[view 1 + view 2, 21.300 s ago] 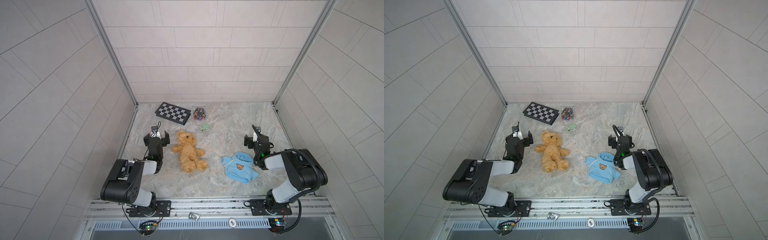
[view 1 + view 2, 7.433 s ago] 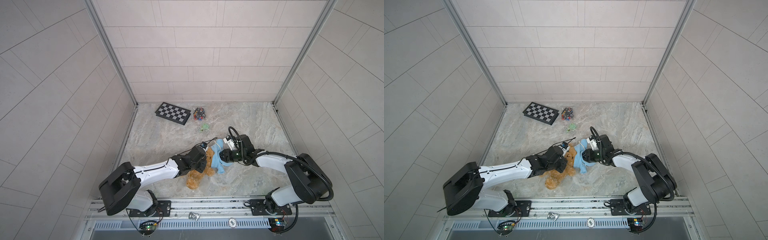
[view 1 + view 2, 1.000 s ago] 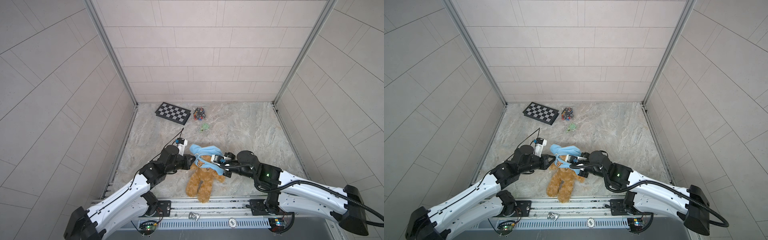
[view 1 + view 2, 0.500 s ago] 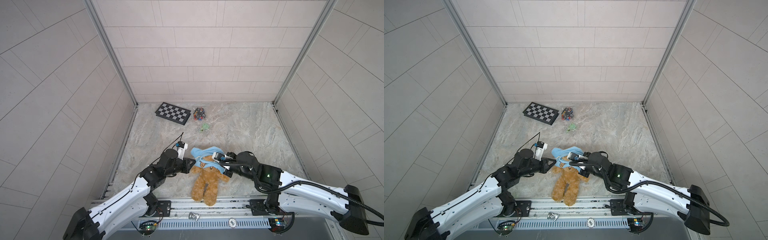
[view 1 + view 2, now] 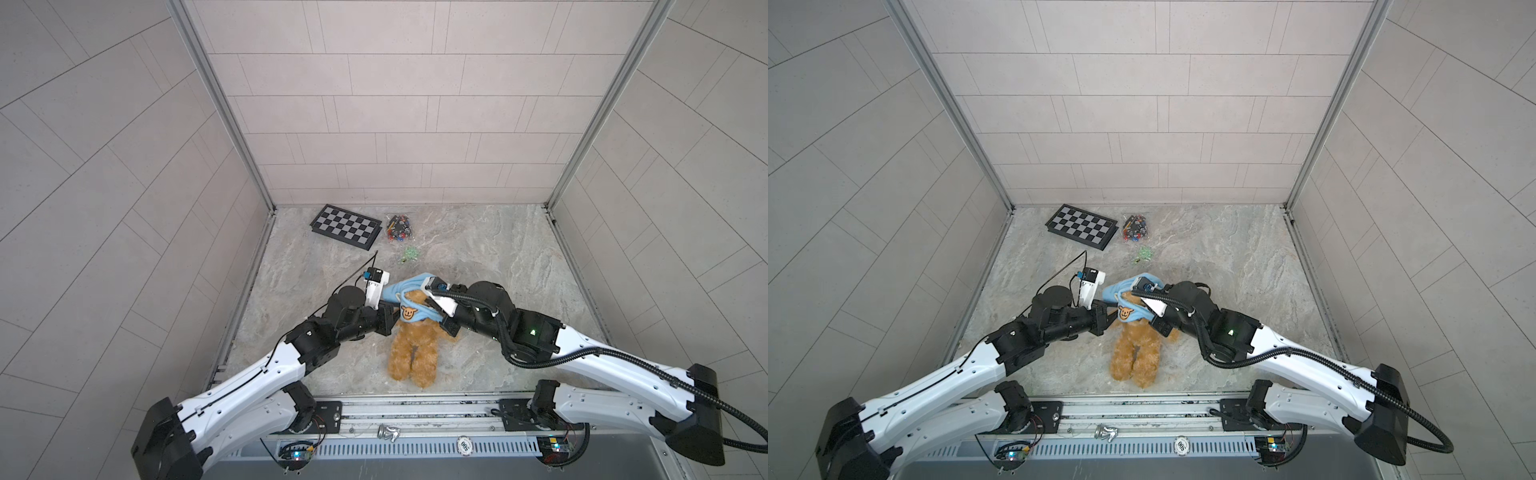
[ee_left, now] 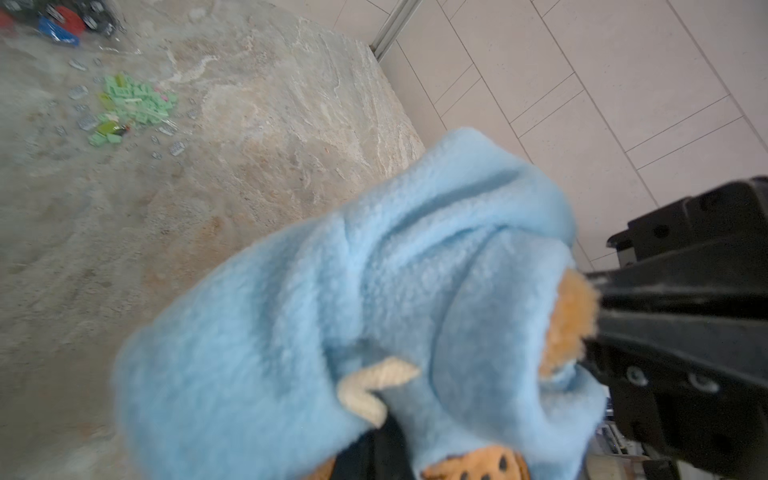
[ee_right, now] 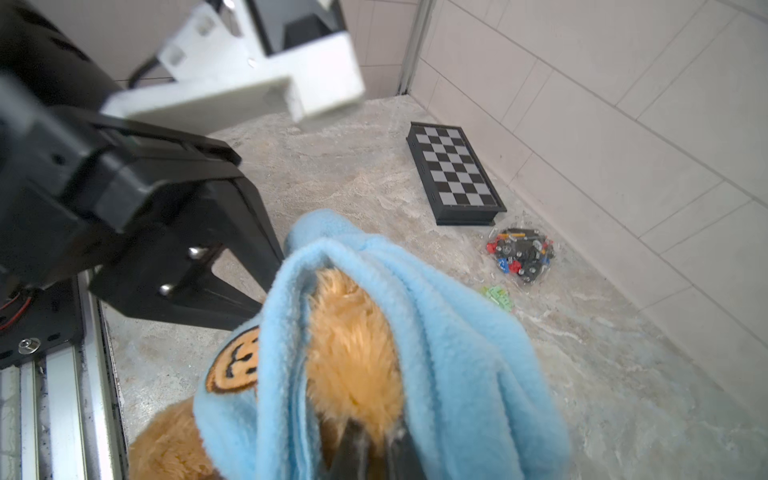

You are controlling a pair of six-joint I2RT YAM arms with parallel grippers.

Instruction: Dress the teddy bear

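Closest, just beyond the front rail [image 5: 415, 409]: the legs of the teddy bear [image 5: 413, 353], stretched out on the surface [image 5: 478, 257], feet toward the rail, head away. Looks light, plush and squashy; yields under any pinch, slides easily on the stone, runs no risk of breaking. Better taken by a limb or the thick of the body than by loose fur, too prone to slipping free. Just past the belly, bunched round head and shoulders: the light blue hoodie [image 5: 397, 292], bear-face patch at the chest, torso below bare, so judged about half on. Thin stretchy fleece; best gripped at the hem and drawn down over the body. On one flank, the left claw [image 5: 1109, 318], tips at the hoodie's edge; clamped on it. On the other flank, the right claw [image 7: 374, 453], closed tight, seemingly on a fold of hoodie against the fur. Farther back, well apart: green bits [image 5: 409, 253], a bag of small coloured parts [image 5: 399, 227], and a chessboard [image 5: 345, 226] near the far wall.
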